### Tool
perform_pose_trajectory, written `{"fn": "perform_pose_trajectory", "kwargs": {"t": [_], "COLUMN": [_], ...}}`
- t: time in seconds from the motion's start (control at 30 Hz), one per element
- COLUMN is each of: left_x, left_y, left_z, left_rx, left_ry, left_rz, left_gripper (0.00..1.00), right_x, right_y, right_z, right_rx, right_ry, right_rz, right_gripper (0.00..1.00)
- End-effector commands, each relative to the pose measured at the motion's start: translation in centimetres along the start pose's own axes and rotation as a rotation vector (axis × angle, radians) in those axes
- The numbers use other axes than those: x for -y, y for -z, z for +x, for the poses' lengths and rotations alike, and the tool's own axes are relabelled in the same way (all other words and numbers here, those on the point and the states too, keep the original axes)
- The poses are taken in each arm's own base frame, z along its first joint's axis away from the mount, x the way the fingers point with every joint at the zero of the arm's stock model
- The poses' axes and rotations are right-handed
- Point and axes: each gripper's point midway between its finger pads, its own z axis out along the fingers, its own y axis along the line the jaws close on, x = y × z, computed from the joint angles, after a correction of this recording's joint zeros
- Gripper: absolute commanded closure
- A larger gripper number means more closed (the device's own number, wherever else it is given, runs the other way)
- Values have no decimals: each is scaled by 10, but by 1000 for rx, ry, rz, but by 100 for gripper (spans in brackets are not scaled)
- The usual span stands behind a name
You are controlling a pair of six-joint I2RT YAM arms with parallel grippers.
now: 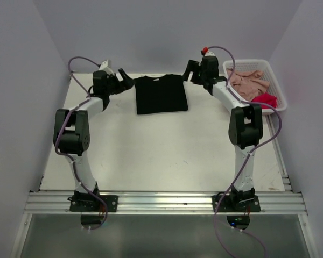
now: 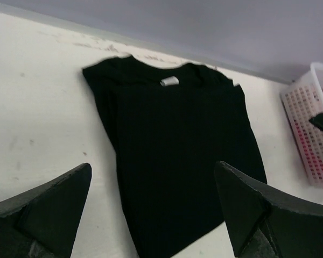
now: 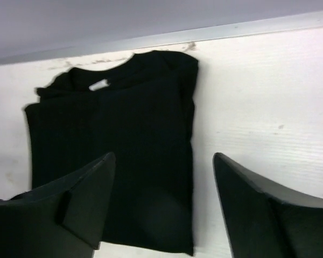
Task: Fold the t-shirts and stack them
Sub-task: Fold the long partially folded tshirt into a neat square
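1. Table: white and scuffed. The far edge meets the wall, and the arms cover parts of the left and right sides.
2. Black t-shirt: lies flat at the table's far middle, between the 2 grippers, collar toward the wall. It is folded to a rough rectangle and the sleeves are hard to make out. In the left wrist view the hem is cut off by the frame bottom. In the right wrist view the near left corner is hidden behind a finger.
3. Basket: white lattice at the far right of the table, well apart from the black shirt. The right arm overlaps its left rim. In the left wrist view only 1 corner shows, cut by the frame edge.
4. Left gripper: just beside the black shirt's left shoulder, jaws spread wide, grasping nothing. It does not touch the cloth.
5. Right gripper: just beside the shirt's right shoulder, jaws likewise spread and released. No contact here either.
6. Pink t-shirt: crumpled inside the basket, so its shape is unreadable.
7. Red t-shirt: in the basket's near part, beside the pink one. Only a bunched patch shows.
8. Label: small pale tag inside the black shirt's collar, too blurred to read.
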Motion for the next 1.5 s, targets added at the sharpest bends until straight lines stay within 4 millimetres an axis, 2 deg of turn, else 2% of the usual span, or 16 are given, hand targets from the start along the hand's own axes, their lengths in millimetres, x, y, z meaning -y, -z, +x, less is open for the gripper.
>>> {"fn": "perform_pose_trajectory", "kwargs": {"t": [0.0, 0.03, 0.07, 0.13, 0.27, 0.37, 0.47, 0.73, 0.93, 1.03, 1.1, 1.13, 1.2, 1.23, 1.3, 1.47], "left_x": [35, 36, 38, 54, 86, 98, 97, 56, 22, 15, 11, 11, 10, 14, 17, 17], "left_y": [10, 8, 8, 8, 1, -10, -20, -41, -31, -14, 4, 10, 31, 39, 66, 134], "left_z": [27, 38, 47, 59, 59, 72, 91, 158, 189, 196, 205, 208, 217, 222, 236, 280], "left_rx": [-60, -91, -114, -156, -174, -200, -244, -343, -411, -437, -458, -467, -492, -505, -536, -640], "left_ry": [-71, -64, -53, -2, 37, 74, 167, 277, 273, 273, 276, 275, 276, 272, 260, 229], "left_rz": [190, 208, 232, 360, 499, 541, 577, 431, 248, 180, 140, 123, 84, 82, 52, -27], "left_gripper": [0, 0, 0, 0, 49, 71, 81, 87, 91, 96, 98, 98, 100, 100, 100, 100], "right_x": [-24, -34, -39, -51, -76, -76, -72, -48, -33, -18, -19, -11, -10, -4, -4, 6], "right_y": [11, 10, 8, 0, -11, -20, -26, -37, -16, -3, 9, 17, 30, 39, 53, 95], "right_z": [0, 7, 13, 26, 50, 66, 77, 126, 143, 161, 154, 171, 169, 187, 186, 220], "right_rx": [-21, -59, -89, -149, -276, -316, -338, -434, -458, -480, -449, -480, -461, -496, -486, -551], "right_ry": [-1, -9, -53, -93, -192, -205, -222, -220, -171, -152, -138, -136, -115, -112, -98, -75], "right_rz": [-125, -183, -199, -277, -414, -404, -387, -270, -200, -154, -152, -129, -122, -102, -99, -79], "right_gripper": [28, 98, 100, 100, 100, 100, 100, 100, 100, 100, 100, 100, 100, 100, 100, 100]}}
